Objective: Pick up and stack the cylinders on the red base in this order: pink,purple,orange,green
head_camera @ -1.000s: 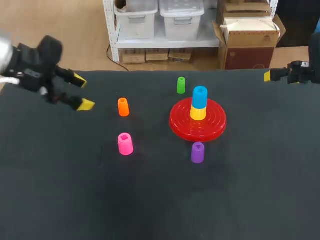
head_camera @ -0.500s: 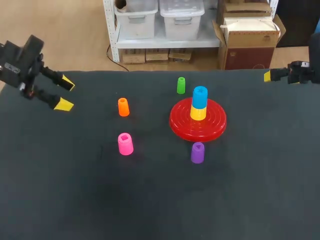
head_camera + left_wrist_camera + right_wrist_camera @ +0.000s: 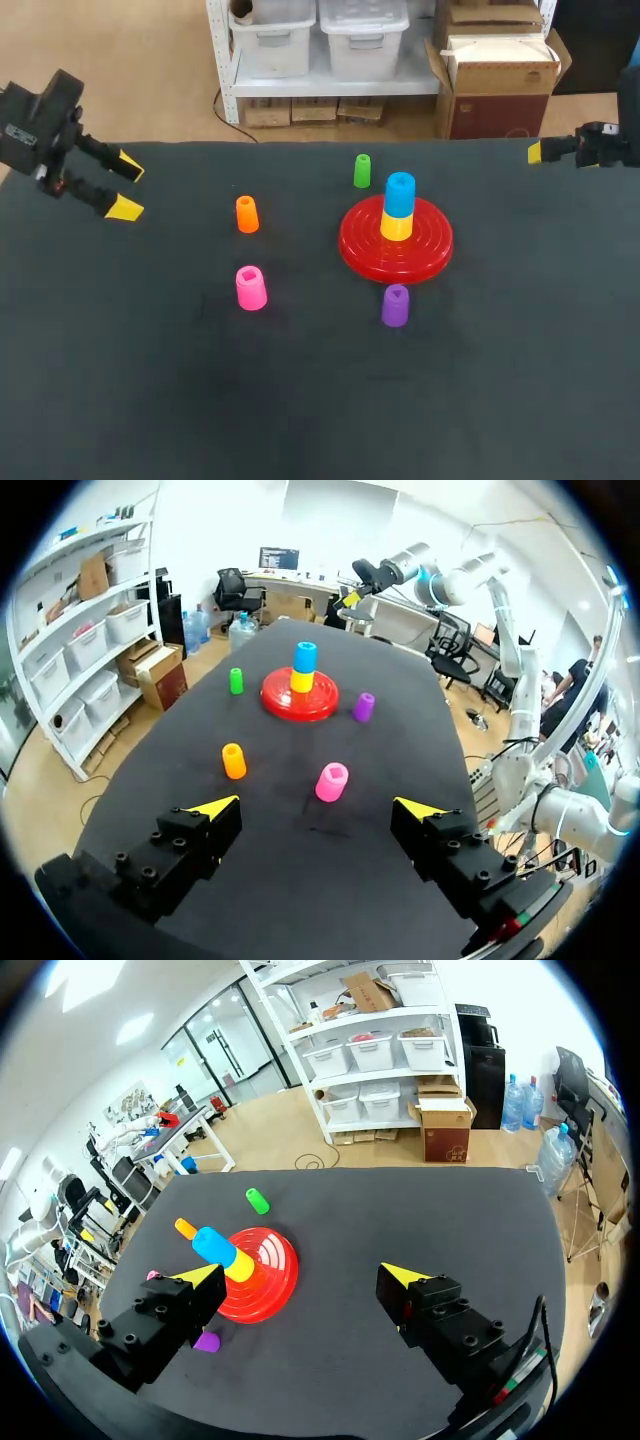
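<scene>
Since a second ago my left gripper (image 3: 127, 187) has drawn back toward the far left corner of the table (image 3: 300, 410), fingers spread wide and empty. Ahead of them stand the pink cylinder (image 3: 331, 781) and orange cylinder (image 3: 234, 761), then the red base (image 3: 300, 704) carrying a yellow cylinder (image 3: 302, 682) under a blue cylinder (image 3: 305, 657), flanked by the green cylinder (image 3: 236, 681) and purple cylinder (image 3: 364, 707). My right gripper (image 3: 300, 1275) gapes wide, holding nothing, well apart from the base ahead.

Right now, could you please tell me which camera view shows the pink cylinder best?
The head view: the pink cylinder stands unobstructed, its top hole showing. The left wrist view also shows it whole; the right wrist view shows only a sliver.
</scene>
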